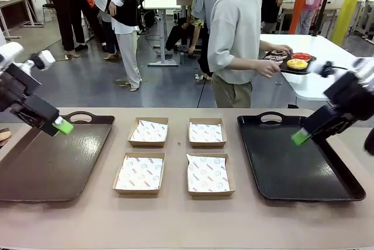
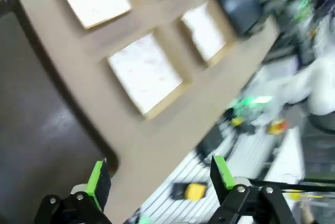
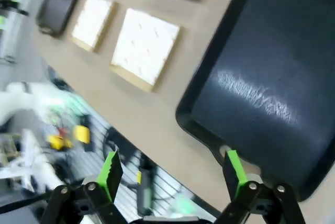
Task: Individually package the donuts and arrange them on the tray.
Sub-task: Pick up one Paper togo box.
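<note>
**Both grippers open and empty; donuts across the room with the person**

In the front view my left gripper (image 1: 62,125) hangs over the far corner of the left tray (image 1: 47,168), beside its handle. My right gripper (image 1: 301,137) hangs over the far right part of the right tray (image 1: 286,171). From there each gripper turns one green pad to the camera, so the gap is hard to read. My wrist views settle it: on both hands the fingers stand wide apart, with nothing between them.

The front view gives me the donuts (image 1: 297,63). They lie on a small tray (image 1: 289,70) that the person (image 1: 236,34) holds with both hands by the edge of a white table (image 1: 318,83), well apart from both grippers. Red and yellow are clear; the darker ones are too small to tell.

Four paper-lined boxes (image 1: 148,132) sit two by two between my trays. Both wrist views are blurred: the left looks past its tray's edge onto the boxes, the right onto its tray's handle.
</note>
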